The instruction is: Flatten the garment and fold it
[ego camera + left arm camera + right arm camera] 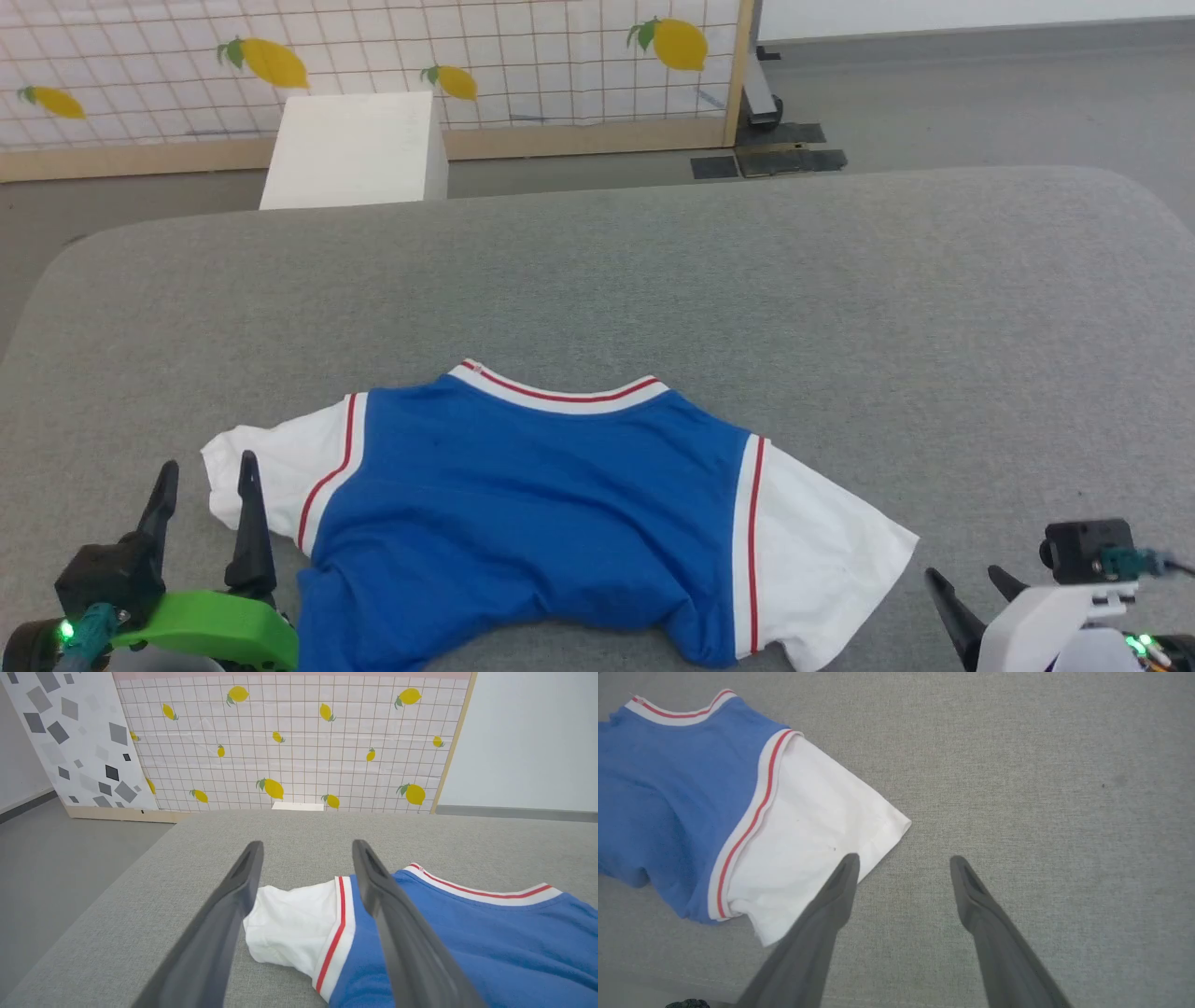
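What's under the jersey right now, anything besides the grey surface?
The garment lies on the grey padded surface, which shows beside and beyond it. The patch beneath its blue body and white sleeves is covered, as is its underside.

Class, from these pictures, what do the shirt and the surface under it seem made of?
The garment: soft matte knit fabric, probably; it drapes and wrinkles. The grey surface: coarse woven cloth, matte, by its speckled grain; possibly padded, given rounded corners.

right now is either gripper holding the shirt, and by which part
Nothing is held: left gripper open by one white sleeve of the garment, right gripper open by the other.
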